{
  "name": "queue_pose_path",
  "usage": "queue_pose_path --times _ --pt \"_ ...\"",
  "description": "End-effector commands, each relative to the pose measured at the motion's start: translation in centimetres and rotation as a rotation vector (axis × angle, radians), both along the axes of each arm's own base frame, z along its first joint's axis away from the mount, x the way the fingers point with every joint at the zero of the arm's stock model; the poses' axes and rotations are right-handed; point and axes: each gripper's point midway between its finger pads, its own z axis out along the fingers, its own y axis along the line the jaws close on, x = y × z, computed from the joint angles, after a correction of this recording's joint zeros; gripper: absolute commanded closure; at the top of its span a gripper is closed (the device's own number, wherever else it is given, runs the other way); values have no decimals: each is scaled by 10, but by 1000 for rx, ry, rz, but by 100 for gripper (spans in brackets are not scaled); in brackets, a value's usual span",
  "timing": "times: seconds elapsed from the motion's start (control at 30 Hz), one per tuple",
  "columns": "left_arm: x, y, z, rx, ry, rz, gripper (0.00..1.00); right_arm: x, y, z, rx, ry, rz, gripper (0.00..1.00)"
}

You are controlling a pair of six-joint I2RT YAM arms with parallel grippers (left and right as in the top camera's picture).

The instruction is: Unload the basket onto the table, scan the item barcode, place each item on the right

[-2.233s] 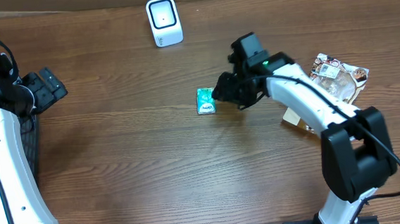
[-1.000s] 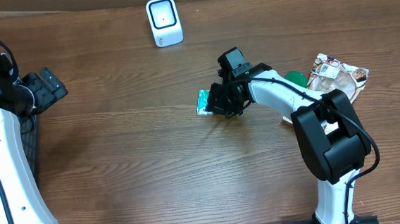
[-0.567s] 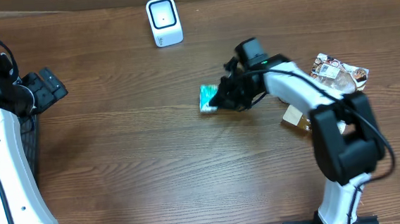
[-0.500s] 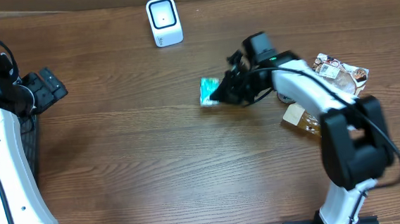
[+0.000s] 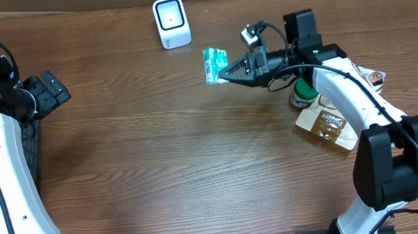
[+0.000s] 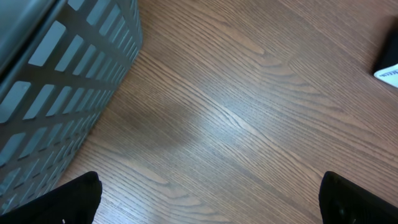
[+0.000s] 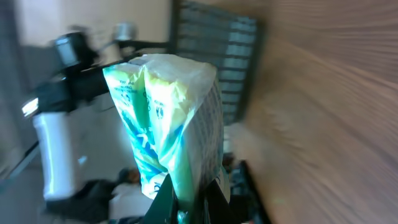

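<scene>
- Table (image 5: 161, 172): brown wood-grain top with a matte finish.
- Scanner (image 5: 171, 22): white rounded box, upright at the far edge.
- Packet (image 5: 215, 63): small soft pouch of glossy film, teal-green and white print, crimped end. It is held clear of the table, near the scanner.
- Right gripper (image 5: 226, 74): clenched on the packet's lower edge.
- Left gripper (image 5: 53, 89): released, jaws wide, grasping nothing, beside a grey slotted basket (image 6: 56, 93).
</scene>
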Motion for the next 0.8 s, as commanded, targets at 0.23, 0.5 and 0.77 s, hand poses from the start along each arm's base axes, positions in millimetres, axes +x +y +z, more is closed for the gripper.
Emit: queue_pose_path --times 0.23,0.5,0.77 --pt "1 2 3 19 -5 -14 0 -2 -7 46 98 100 84 96" --pt "1 2 3 19 -5 -14 0 3 -6 55 78 222 79 96" --pt "1 2 3 19 -5 -14 1 4 -6 60 77 217 79 96"
